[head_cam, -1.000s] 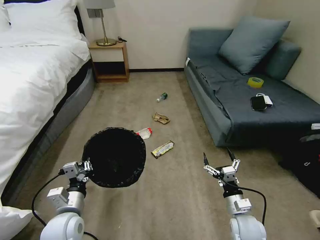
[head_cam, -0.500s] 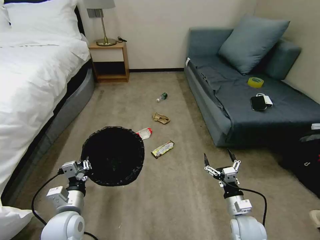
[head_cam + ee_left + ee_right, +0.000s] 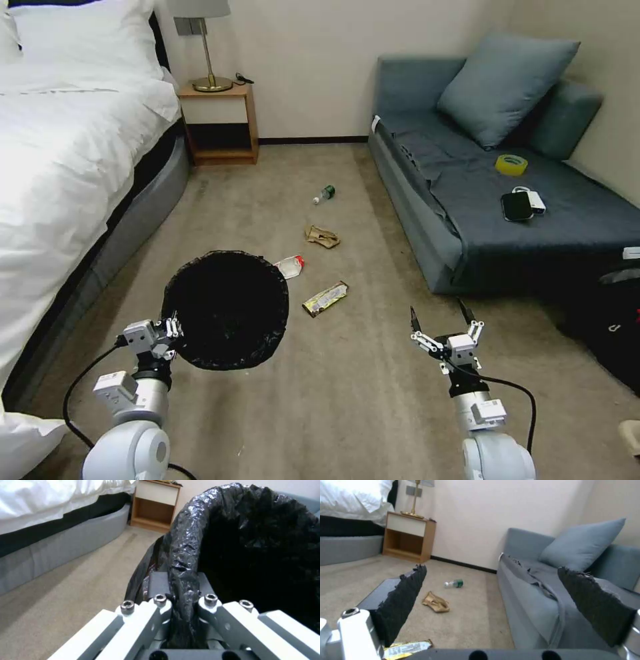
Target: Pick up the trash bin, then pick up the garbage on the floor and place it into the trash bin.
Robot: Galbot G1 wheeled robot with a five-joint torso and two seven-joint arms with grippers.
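Left claw (image 3: 175,329) is clamped on the rim of the small round trash bin with the glossy black bag liner (image 3: 227,310), and the bin hangs just above the beige carpet floor (image 3: 347,400), mouth tipped toward the head camera. In the left wrist view the pads pinch a fold of crinkled black liner (image 3: 183,580) over the rim. That is the risk as I read it: if the grip is mostly bag and little rim, the liner could slide or tear and the bin could sag or drop. A tilted mouth could also let litter bounce back out.

Right claw (image 3: 440,319) hovers above the floor by the grey-blue sofa (image 3: 507,220), fingers spread wide, holding nothing.

Four pieces of garbage lie on the carpet ahead. The red-and-white wrapper (image 3: 289,266) sits just beside the bin's far edge, partly tucked behind it, so the hanging bin could get in the way of a reach. The flat yellow-and-black snack wrapper (image 3: 325,297) lies near it, thin and hard to pinch off carpet. Farther on sits the crumpled tan paper wad (image 3: 322,236), then the tiny clear bottle with a green label and a white cap (image 3: 324,194) on its side, likely to roll if nudged.
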